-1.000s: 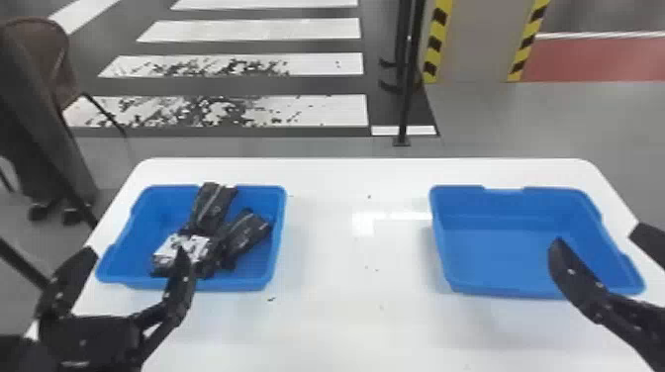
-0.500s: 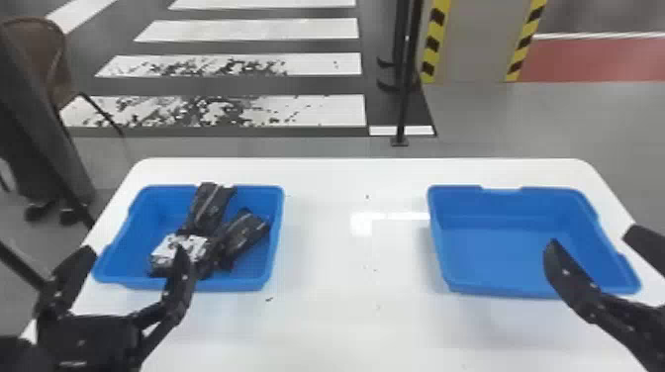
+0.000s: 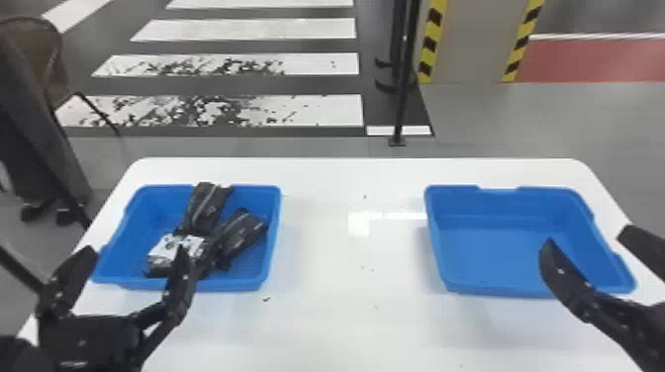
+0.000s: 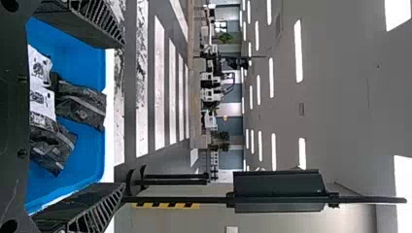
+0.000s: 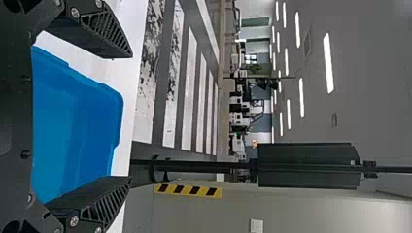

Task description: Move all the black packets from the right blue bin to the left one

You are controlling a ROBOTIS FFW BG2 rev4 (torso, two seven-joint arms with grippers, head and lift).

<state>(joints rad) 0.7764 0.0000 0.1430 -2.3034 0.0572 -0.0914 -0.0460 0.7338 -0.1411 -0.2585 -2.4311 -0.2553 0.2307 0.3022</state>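
Black packets [image 3: 205, 208] lie heaped in the left blue bin [image 3: 271, 237], one showing a white label. The right blue bin [image 3: 495, 247] holds no packets. My left gripper [image 3: 136, 255] stands open at the near side of the left bin, nothing between its fingers. At the near right of the right bin, my right gripper [image 3: 586, 240] is open too. In the left wrist view the packets [image 4: 80, 104] lie beyond my left gripper [image 4: 121, 116]; in the right wrist view the right bin [image 5: 77, 121] spreads behind my right gripper [image 5: 130, 119].
Both bins stand on a white table [image 3: 346, 316], with a wide stretch of tabletop between them. Behind the table are a black pole [image 3: 403, 99] and a chair [image 3: 44, 54] at the far left.
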